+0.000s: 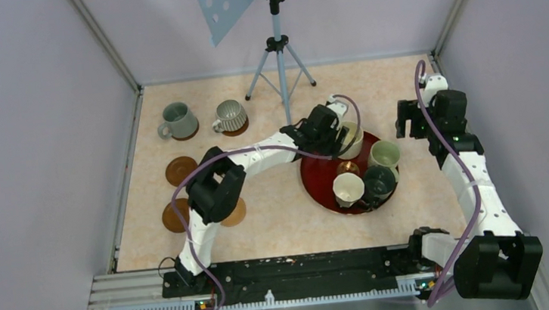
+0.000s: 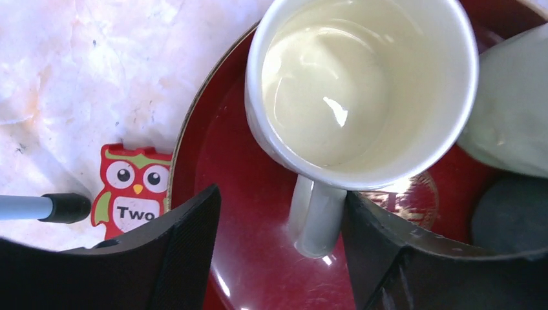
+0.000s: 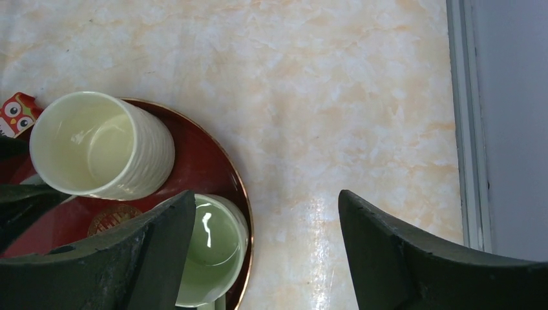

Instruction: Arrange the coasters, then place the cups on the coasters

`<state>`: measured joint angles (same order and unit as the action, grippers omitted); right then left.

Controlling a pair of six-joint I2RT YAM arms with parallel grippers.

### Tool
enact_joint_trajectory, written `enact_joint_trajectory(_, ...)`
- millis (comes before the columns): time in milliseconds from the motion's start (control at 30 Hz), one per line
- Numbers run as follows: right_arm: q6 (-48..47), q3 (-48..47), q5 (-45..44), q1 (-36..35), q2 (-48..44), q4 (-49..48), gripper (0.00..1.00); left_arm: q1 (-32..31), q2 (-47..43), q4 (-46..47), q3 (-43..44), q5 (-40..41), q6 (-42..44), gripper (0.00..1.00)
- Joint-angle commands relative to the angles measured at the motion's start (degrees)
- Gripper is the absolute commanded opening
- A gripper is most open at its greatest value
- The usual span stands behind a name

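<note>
The cream cup (image 2: 336, 84) stands on the red tray (image 2: 239, 194). My left gripper (image 2: 281, 252) is open around its handle (image 2: 316, 216): the right finger touches the handle and the left finger stands well apart. Pale green (image 1: 384, 153), white (image 1: 348, 188) and dark teal (image 1: 379, 181) cups share the tray. A grey-green cup (image 1: 177, 120) and a ribbed grey cup (image 1: 230, 116) each sit on a coaster at the back left. Three bare coasters (image 1: 181, 168), (image 1: 174, 215), (image 1: 236, 213) lie at the left. My right gripper (image 3: 266, 252) hangs open over bare table beside the pale green cup (image 3: 210, 252).
A tripod (image 1: 276, 45) stands at the back centre, one foot (image 2: 45, 206) close to the tray. A red owl tag (image 2: 132, 187) lies by the tray's rim. A metal rail (image 3: 468, 123) borders the table on the right.
</note>
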<state>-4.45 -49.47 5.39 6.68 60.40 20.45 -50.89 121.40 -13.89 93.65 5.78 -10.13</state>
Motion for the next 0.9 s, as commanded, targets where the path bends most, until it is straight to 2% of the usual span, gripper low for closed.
enact_joint_trajectory(0, -0.51, -0.96, 1.06, 0.44, -0.28, -0.96, 0.8, 1.51, -2.66, 3.69, -2.92, -4.38, 1.89, 0.69)
enact_joint_trajectory(300, -1.39, -1.06, 2.57, 0.44, -0.12, -0.49, 0.8, 1.89, -0.37, 3.53, -1.45, -17.06, 13.82, 0.64)
enact_joint_trajectory(633, -1.8, -1.13, 3.18, 0.44, -0.12, -0.2, 0.8, 3.01, 3.11, 0.45, 3.12, -17.88, 14.67, 0.6)
enact_joint_trajectory(767, -1.92, -1.06, 3.27, 0.44, -0.2, -0.2, 0.8, 3.46, 3.75, 0.1, 4.13, -16.72, 14.08, 0.47)
enact_joint_trajectory(867, -2.01, -0.98, 3.31, 0.44, -0.25, -0.16, 0.8, 4.07, 4.12, -1.6, 5.57, -17.72, 13.15, 0.27)
